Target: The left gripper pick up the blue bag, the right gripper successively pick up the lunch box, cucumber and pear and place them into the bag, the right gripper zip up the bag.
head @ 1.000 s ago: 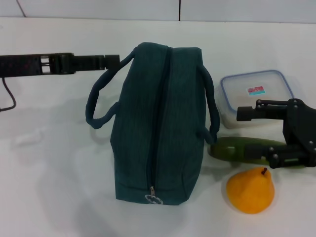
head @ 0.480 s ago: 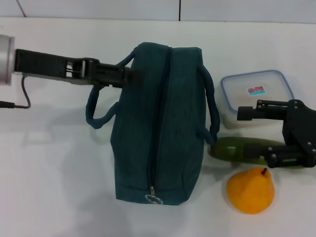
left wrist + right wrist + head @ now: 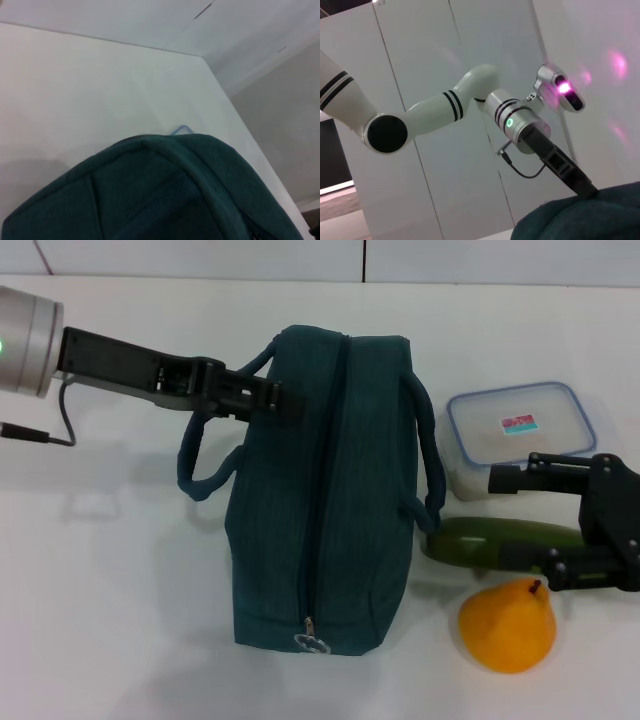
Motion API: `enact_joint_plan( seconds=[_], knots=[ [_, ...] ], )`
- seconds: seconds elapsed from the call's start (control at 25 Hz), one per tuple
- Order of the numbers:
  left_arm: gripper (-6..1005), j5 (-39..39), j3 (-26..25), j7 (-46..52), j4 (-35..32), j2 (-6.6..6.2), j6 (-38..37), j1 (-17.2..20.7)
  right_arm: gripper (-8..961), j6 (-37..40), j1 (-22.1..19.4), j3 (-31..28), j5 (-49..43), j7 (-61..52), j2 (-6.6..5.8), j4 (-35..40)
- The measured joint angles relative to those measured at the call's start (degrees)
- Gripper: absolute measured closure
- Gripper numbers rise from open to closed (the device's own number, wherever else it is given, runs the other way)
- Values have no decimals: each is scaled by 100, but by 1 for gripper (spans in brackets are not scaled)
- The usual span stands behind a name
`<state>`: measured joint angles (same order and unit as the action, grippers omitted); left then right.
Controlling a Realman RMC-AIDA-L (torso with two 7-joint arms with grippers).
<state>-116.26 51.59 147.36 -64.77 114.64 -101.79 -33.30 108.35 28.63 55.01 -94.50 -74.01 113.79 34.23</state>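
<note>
Advanced onto the blue bag (image 3: 325, 490) top – left tool (image 3: 268, 398), grip state indiscernible – right tool (image 3: 520, 525) released.

The left gripper (image 3: 272, 398) reaches the blue bag (image 3: 325, 490) at its upper left handle; the right gripper (image 3: 520, 530) sits beside the cucumber (image 3: 490, 540).

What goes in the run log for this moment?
left end effector: at bag top, grip unclear | right end effector: open by cucumber | bag unzipped | lunch box, pear outside
</note>
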Motion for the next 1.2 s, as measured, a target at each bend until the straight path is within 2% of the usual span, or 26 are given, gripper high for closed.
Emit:
enact_joint_plan(
  seconds=[0.36, 0.6, 1.0, 1.2],
  knots=[
    [251, -577, 5, 201, -158, 46, 44, -113, 193, 11, -110, -3, 17, 21, 11, -4],
    [269, -574, 18, 216, -161, 33, 29, -131, 194, 43, -161, -9, 20, 21, 36, -4],
    [711, -542, 10, 184, -168, 52, -24, -124, 196, 46, -231, -9, 21, 20, 81, -4],
    [824, -522, -11, 183, -148, 61, -25, -83, 197, 30, -259, -186, 132, 15, 126, -169]
  ],
)
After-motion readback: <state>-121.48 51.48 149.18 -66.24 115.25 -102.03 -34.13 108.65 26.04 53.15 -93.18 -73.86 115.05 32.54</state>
